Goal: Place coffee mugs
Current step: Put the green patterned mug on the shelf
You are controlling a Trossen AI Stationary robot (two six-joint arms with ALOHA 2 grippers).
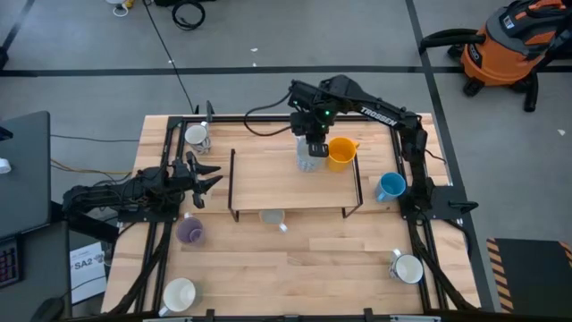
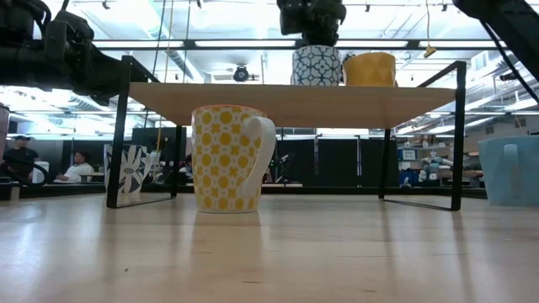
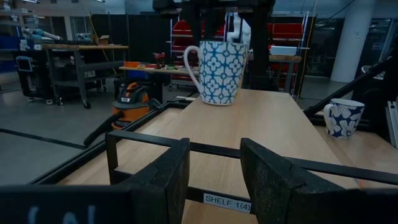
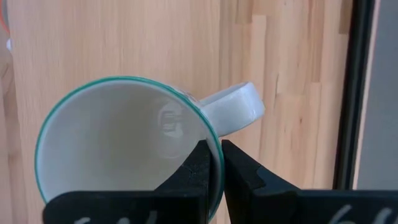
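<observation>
A light wooden table (image 1: 295,259) stands on a grey floor, with an orange shop vacuum (image 1: 509,46) off its far right corner. A black-framed wooden shelf (image 1: 268,174) sits on the middle of the table.

The right gripper (image 4: 214,163) reaches over the shelf's far edge and is pinched on the rim of a white mug with a blue pattern (image 3: 217,71), one finger inside and one outside. This mug stands upright on the shelf, mouth up; from the left wrist its handle points toward the shelf's far edge. An orange-yellow mug (image 1: 341,152) stands just beside it on the shelf, also upright.

The left gripper (image 1: 207,176) hovers at the shelf's left end, its fingers partly open and holding nothing.

Under the shelf's near edge stands a yellow-patterned mug (image 2: 227,157), upright, handle toward the right in the low view. A blue mug (image 1: 390,186) stands right of the shelf, a purple mug (image 1: 189,231) near the left arm, and white mugs at the far left (image 1: 196,136), near left (image 1: 178,294) and near right (image 1: 408,267).
</observation>
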